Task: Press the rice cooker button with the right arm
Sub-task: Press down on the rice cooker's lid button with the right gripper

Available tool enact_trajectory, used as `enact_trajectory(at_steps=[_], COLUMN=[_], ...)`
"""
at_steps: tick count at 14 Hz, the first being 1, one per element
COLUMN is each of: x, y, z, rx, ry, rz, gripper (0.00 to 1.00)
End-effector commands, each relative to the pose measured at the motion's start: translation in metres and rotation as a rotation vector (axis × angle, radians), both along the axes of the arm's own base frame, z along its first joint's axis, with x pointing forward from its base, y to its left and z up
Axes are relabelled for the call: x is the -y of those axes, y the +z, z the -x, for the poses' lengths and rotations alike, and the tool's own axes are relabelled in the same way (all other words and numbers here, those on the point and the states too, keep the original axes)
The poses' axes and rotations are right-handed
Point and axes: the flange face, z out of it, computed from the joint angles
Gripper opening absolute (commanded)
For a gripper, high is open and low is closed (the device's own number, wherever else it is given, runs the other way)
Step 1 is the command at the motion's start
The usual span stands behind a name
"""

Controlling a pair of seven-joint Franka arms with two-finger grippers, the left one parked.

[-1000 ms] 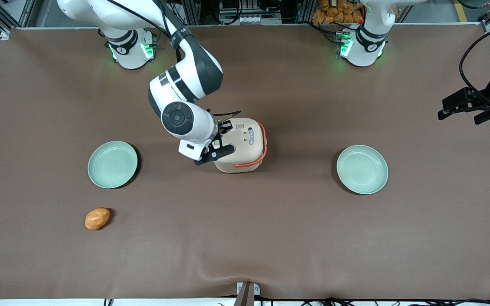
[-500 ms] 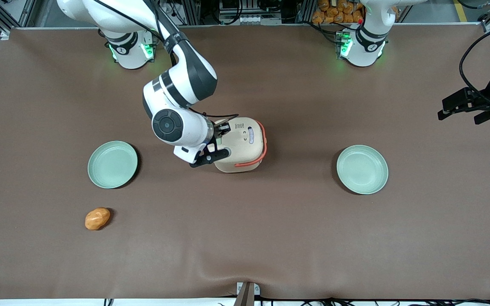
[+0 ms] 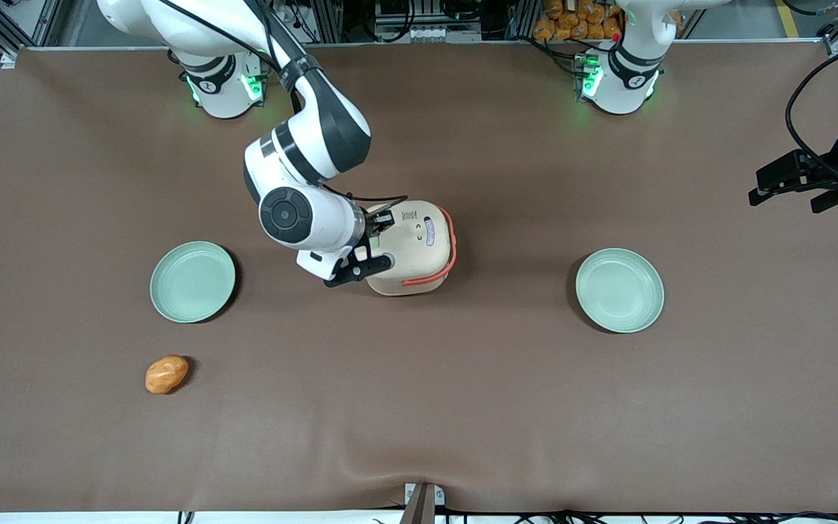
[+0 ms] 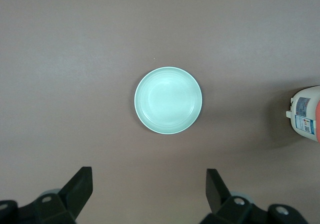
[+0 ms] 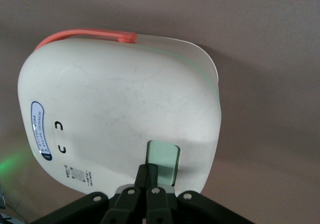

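My white jointed right arm (image 3: 308,156) reaches down from the upper left of the front view to the cream rice cooker with its orange handle (image 3: 414,247) at centre. My black two-finger gripper (image 5: 148,176), fingers pinched together, rests its tips on the small pale green rounded-rectangle button (image 5: 165,156) at the lid's edge.

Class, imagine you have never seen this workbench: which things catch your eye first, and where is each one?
The white jointed right arm reaches over the cream rice cooker with the orange handle at mid-table, its black gripper shut, fingertips on the pale green button. Two pale green round plates flank the cooker, one toward the working arm's end, one toward the parked arm's.
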Motion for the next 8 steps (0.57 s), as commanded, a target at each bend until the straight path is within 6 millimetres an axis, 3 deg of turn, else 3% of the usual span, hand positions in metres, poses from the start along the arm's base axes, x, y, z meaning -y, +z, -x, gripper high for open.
enact_trajectory(at_steps=[1, 8], x=[0.014, 0.017], y=[-0.003, 0.036], z=[-0.019, -0.021], rx=[0.016, 0.006], ry=[-0.082, -0.063], rz=[-0.063, -0.082], gripper=[0.0, 0.0])
